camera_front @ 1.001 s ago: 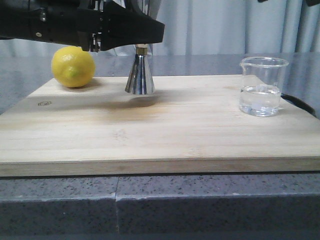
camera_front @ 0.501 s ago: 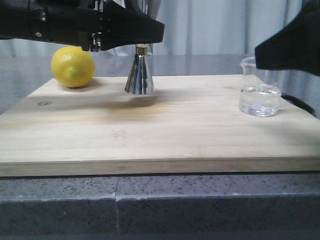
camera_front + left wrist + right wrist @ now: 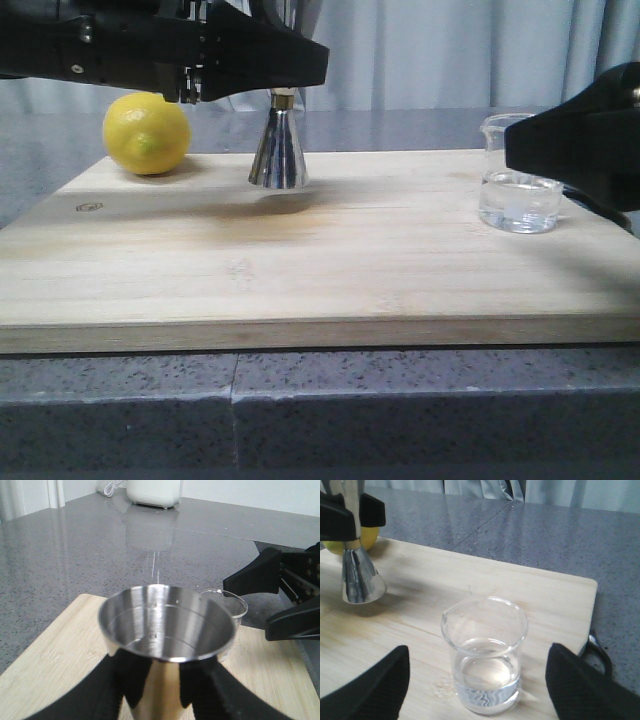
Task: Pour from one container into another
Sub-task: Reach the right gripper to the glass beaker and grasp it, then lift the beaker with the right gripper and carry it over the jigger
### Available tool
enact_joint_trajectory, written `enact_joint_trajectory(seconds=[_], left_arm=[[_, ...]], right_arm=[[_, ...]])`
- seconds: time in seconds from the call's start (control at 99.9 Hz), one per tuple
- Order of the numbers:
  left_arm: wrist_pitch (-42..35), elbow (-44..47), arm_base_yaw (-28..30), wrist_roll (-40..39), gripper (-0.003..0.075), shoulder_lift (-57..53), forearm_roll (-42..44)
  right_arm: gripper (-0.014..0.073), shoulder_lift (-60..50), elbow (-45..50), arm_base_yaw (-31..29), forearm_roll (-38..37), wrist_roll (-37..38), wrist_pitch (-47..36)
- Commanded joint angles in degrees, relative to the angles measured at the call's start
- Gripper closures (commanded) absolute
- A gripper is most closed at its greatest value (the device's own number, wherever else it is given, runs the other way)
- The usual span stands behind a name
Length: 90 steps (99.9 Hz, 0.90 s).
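Note:
The steel jigger (image 3: pixel 279 150) with its gold waist band hangs upright, its base just off the cutting board (image 3: pixel 300 270). My left gripper (image 3: pixel 290 70) is shut on its upper cup. In the left wrist view the jigger (image 3: pixel 167 630) has a black finger pressed on either side and my left gripper (image 3: pixel 165 685) grips below the rim. The clear glass beaker (image 3: pixel 485 655) holds a little water and stands near the board's right edge. My right gripper (image 3: pixel 480 690) is open, one finger on each side of it, touching neither. It partly hides the beaker (image 3: pixel 515 200) in the front view.
A yellow lemon (image 3: pixel 146 133) lies at the board's back left corner, just left of the jigger. The board rests on a grey speckled counter (image 3: pixel 400 410). A dark ring handle (image 3: pixel 597 652) sticks out past the board's right edge.
My right gripper came in from the right and sank to beaker height, now straddling it. The left gripper and jigger have not moved.

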Motion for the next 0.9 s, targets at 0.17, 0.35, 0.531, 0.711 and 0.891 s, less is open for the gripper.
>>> enact_joint_trajectory(seconds=[0.17, 0.35, 0.531, 0.711, 0.891], left_arm=[[5.68, -1.74, -0.49, -0.41, 0.0524, -2.21, -4.72], [5.68, -1.74, -0.49, -0.41, 0.0524, -2.21, -4.72], [5.68, -1.74, -0.49, -0.41, 0.0524, -2.21, -4.72], [5.68, -1.74, -0.49, -0.41, 0.0524, -2.21, -4.72], [5.68, -1.74, -0.49, -0.41, 0.0524, -2.21, -4.72]], right_arm=[[0.0102, 7.45, -1.34, 0.18, -4.44, 2.72, -14.37], [0.0102, 13.47, -1.34, 0.18, -4.44, 2.72, -21.67], [0.0103, 18.51, -1.34, 0.18, -4.44, 2.72, -27.44], [0.0218, 19.35, -1.34, 0.18, -4.44, 2.72, -28.33], [0.0342, 19.35, -1.34, 0.18, -4.44, 2.72, -28.23]])
